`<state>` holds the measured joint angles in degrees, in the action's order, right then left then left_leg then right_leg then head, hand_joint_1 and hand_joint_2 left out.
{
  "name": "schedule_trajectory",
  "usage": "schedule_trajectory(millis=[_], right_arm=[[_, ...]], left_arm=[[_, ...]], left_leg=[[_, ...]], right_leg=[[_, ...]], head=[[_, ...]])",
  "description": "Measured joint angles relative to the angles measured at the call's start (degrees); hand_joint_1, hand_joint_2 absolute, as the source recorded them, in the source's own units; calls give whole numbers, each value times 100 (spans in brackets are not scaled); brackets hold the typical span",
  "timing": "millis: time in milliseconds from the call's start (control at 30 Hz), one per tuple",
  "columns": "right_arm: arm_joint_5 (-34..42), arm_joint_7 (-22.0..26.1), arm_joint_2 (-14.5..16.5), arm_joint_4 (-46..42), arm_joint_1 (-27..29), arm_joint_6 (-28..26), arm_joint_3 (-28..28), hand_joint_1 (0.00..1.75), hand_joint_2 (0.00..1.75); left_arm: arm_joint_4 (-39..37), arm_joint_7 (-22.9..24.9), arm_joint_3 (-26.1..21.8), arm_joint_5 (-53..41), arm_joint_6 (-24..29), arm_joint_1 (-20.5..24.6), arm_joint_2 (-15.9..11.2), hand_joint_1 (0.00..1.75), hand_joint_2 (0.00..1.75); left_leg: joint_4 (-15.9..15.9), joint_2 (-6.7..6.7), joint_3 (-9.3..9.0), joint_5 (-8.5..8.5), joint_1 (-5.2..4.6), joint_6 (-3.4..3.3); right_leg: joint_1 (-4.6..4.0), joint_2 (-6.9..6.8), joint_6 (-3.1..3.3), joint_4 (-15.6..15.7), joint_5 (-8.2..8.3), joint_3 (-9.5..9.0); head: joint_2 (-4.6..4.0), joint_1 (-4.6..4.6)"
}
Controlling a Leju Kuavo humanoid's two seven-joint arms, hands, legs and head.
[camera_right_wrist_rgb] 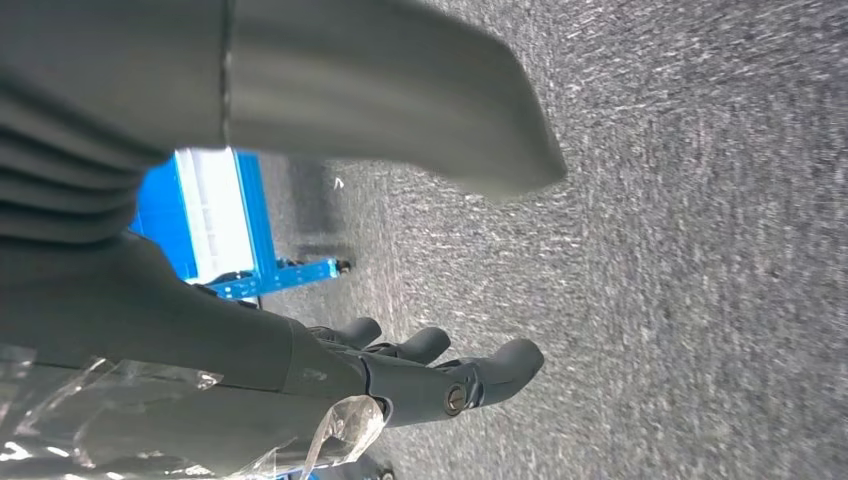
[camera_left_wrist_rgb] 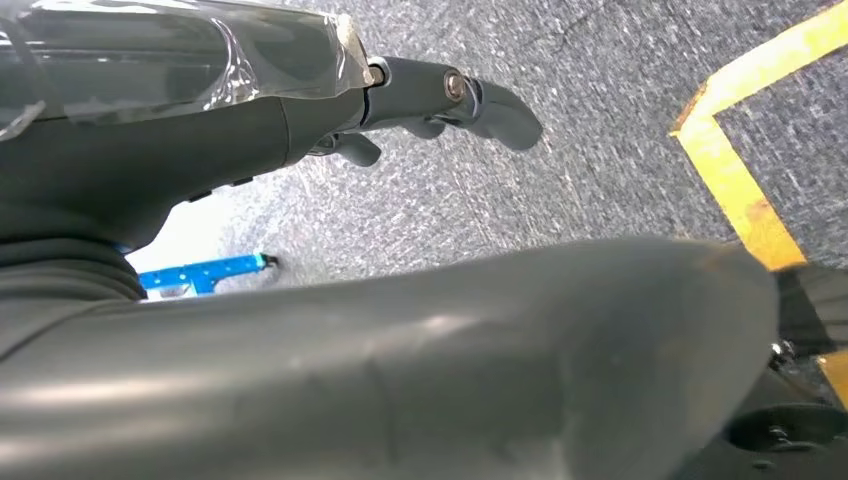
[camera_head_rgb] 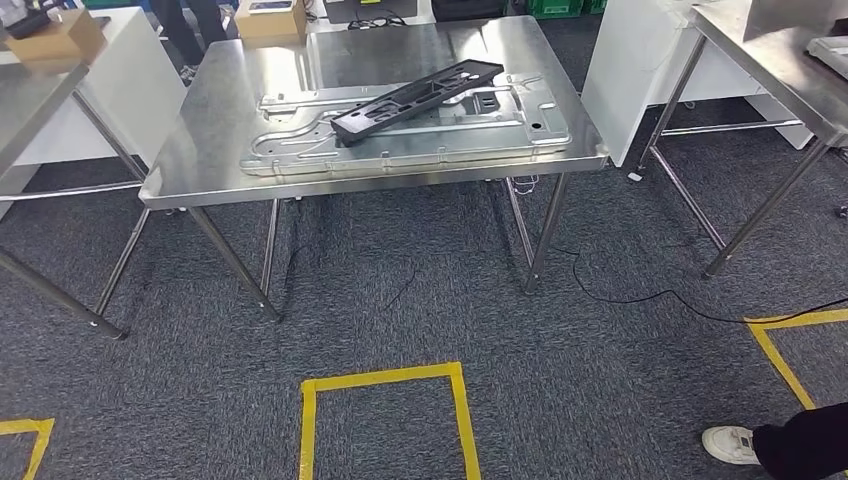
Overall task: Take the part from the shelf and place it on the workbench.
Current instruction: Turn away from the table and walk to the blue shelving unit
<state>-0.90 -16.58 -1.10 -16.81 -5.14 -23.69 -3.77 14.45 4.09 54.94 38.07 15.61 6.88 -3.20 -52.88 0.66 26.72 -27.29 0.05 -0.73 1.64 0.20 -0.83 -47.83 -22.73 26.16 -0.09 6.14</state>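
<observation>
A long black plastic part [camera_head_rgb: 420, 98] lies slantwise on a silver stamped metal panel [camera_head_rgb: 300, 150] on the steel workbench [camera_head_rgb: 215, 110] ahead of me. My left hand [camera_left_wrist_rgb: 330, 110] hangs over the grey carpet, its fingers [camera_left_wrist_rgb: 490, 100] stretched out and holding nothing. My right hand [camera_right_wrist_rgb: 300, 365] also hangs low above the carpet, its fingers [camera_right_wrist_rgb: 440, 365] apart from the thumb and holding nothing. Both hands are well short of the workbench.
Yellow tape marks a square [camera_head_rgb: 385, 378] on the carpet in front of the workbench. Steel tables stand at the left [camera_head_rgb: 30, 110] and right [camera_head_rgb: 780, 70]. A person's shoe [camera_head_rgb: 730, 443] is at the lower right. A blue shelf frame [camera_right_wrist_rgb: 210, 220] stands behind me.
</observation>
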Motion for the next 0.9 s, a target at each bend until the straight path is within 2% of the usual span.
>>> schedule_trajectory(millis=[67, 100, 133, 167, 200, 233, 267, 300, 333, 400, 433, 467, 500, 567, 600, 633, 667, 700, 767, 800, 833, 900], right_arm=[[16, -5, 27, 67, -9, 1, 25, 0, 0], [22, -8, 38, 94, -9, 0, 35, 0, 0], [26, -11, 46, 120, -9, 0, 44, 0, 0], [29, -13, 54, 144, -9, 0, 53, 0, 0], [31, -14, 63, 166, -12, 1, 60, 0, 0], [32, -15, 75, 183, -24, 1, 65, 0, 0], [32, -15, 84, 197, -36, 1, 67, 0, 0], [31, -15, 91, 210, -53, 2, 68, 0, 0], [31, -14, 96, 221, -62, 2, 71, 0, 0], [36, -8, 97, 248, -47, 2, 77, 0, 0], [42, -4, 97, 263, -33, 2, 82, 0, 0], [49, -1, 101, 277, -25, 2, 89, 0, 0], [59, 0, 106, 287, -27, 2, 98, 0, 0], [73, 1, 119, 295, -35, 1, 113, 0, 0], [76, 2, 121, 301, -35, 1, 117, 0, 0], [76, 3, 122, 308, -33, 1, 120, 0, 0], [76, 4, 123, 318, -32, 2, 124, 0, 0], [77, 5, 122, 328, -31, 1, 130, 0, 0], [81, 3, 124, 342, -36, -2, 148, 0, 0], [85, 2, 125, 345, -43, -6, 159, 0, 0], [88, 1, 127, 347, -50, -10, 168, 0, 0], [96, 1, 134, 355, -52, -16, 186, 0, 0]], left_arm=[[0, 0, 1, 1, 1, -13, 2, 0, 0], [0, 0, 2, 2, 2, -22, 2, 0, 0], [0, 1, 2, 2, 2, -29, 3, 0, 0], [0, 1, 3, 2, 2, -31, 4, 0, 0], [0, 3, 3, 2, 2, -30, 4, 0, 0], [0, 8, 3, 1, 2, -25, 4, 0, 0], [0, 13, 3, 0, 2, -20, 3, 0, 0], [0, 17, 3, -1, 2, -15, 3, 0, 0], [0, 20, 3, -2, 2, -12, 3, 0, 0], [0, 29, 4, -2, 2, -12, 6, 0, 0], [0, 33, 5, -1, 2, -10, 8, 0, 0], [0, 37, 5, -1, 4, -10, 8, 0, 0], [0, 37, 5, 1, 7, -12, 8, 0, 0], [0, 38, 5, 4, 13, -28, 4, 0, 0], [0, 38, 5, 8, 14, -37, 3, 0, 0], [0, 38, 6, 11, 14, -40, 3, 0, 0], [0, 38, 7, 14, 14, -38, 3, 0, 0], [0, 37, 7, 15, 13, -34, 3, 0, 0], [0, 37, 9, 15, 14, -26, 4, 0, 0], [0, 37, 11, 16, 17, -26, 4, 0, 0], [0, 37, 13, 16, 22, -25, 4, 0, 0], [0, 36, 14, 20, 41, -12, 1, 0, 0]], left_leg=[[-964, -6, 431, -497, 13, 42], [-1317, -6, 581, -631, 21, 52], [-1418, -7, 607, -635, 27, 52], [-1251, -12, 500, -525, 32, 45], [-844, -41, 271, -334, 37, 32], [-320, -129, -24, -131, 41, 13], [170, -226, -279, 25, 33, -9], [496, -308, -444, 126, 26, -38], [649, -353, -514, 164, 13, -74], [660, -282, -488, 212, -4, -167], [663, -231, -477, 241, -5, -218], [670, -180, -459, 276, -1, -267], [677, -121, -436, 307, 0, -308], [670, 10, -388, 332, -28, -348], [668, 77, -373, 337, -46, -355], [665, 142, -365, 339, -60, -358], [663, 201, -364, 339, -70, -358], [661, 253, -372, 337, -75, -354], [642, 350, -394, 313, -99, -324], [622, 401, -395, 295, -118, -299], [604, 451, -392, 281, -138, -273], [585, 564, -384, 263, -157, -232]], right_leg=[[-1, 25, 21, 8, 65, 82], [-1, 51, 13, 7, 95, 122], [-1, 86, 0, 6, 125, 158], [0, 128, -17, 4, 156, 188], [2, 174, -39, 4, 186, 212], [4, 221, -66, 3, 217, 233], [-6, 269, -95, -9, 243, 262], [-17, 309, -127, -18, 268, 291], [-29, 355, -161, -24, 292, 318], [-26, 437, -235, -23, 339, 360], [-19, 425, -261, -73, 310, 397], [-14, 359, -277, -233, 196, 479], [-13, 266, -285, -538, -4, 620], [-22, 97, -301, -1505, -539, 1033], [-22, 69, -309, -1921, -719, 1194], [-25, 58, -309, -2134, -787, 1249], [-29, 47, -299, -2076, -735, 1165], [-35, 19, -280, -1772, -592, 959], [-65, -197, -227, -842, -262, 389], [-81, -300, -190, -471, -165, 179], [-93, -374, -155, -248, -120, 65], [-94, -306, -88, -148, -111, 51]], head=[[-1, 0], [0, 1], [0, 1], [0, 1], [0, 1], [0, 1], [-1, 2], [0, 1], [0, 2], [1, 2], [1, 3], [1, 1], [1, -1], [1, -2], [1, -2], [1, -2], [1, -2], [1, -2], [1, -2], [1, 0], [1, 1], [1, 3]])
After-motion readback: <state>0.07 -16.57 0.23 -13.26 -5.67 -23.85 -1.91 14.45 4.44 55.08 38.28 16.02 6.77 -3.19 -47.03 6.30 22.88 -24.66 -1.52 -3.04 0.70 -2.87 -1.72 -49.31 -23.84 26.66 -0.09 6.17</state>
